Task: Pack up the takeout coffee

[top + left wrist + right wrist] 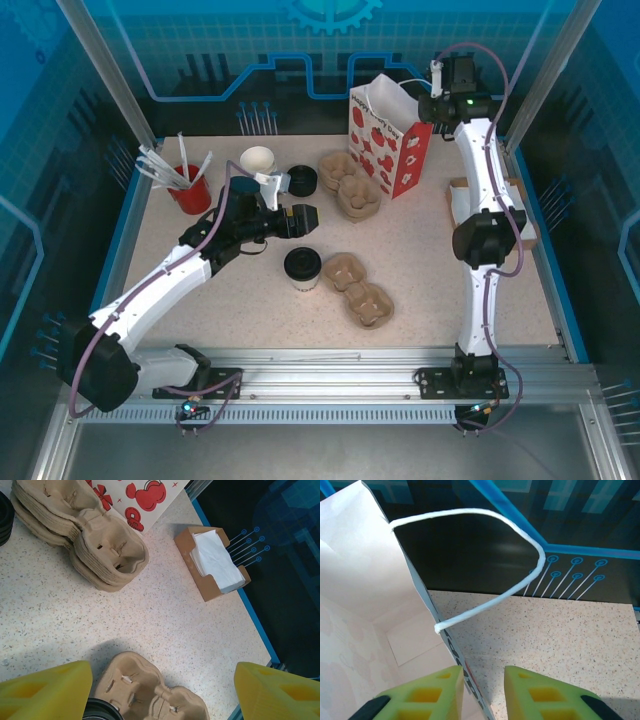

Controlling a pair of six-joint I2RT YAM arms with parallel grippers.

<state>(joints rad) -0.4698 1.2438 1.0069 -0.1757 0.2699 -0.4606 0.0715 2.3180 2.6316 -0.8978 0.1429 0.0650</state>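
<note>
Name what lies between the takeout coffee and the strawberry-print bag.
In the top view, a stack of pulp cup carriers lies between the takeout coffee and the strawberry-print bag.

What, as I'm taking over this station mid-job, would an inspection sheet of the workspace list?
Surface: speckled table, no spills seen.
Job's things: takeout coffee upright, lid on, beside a cup carrier; strawberry-print bag upright at the back, mouth open.
Clutter: carrier stack, loose black lids, white cups, red cup of stirrers, napkin box.
Grippers: left gripper wide open, empty, by the coffee; right gripper astride the bag's side wall, gap showing.
Cables: purple cables along both arms, none seen snagged.
Surroundings: blue enclosure panels, metal frame posts.
</note>
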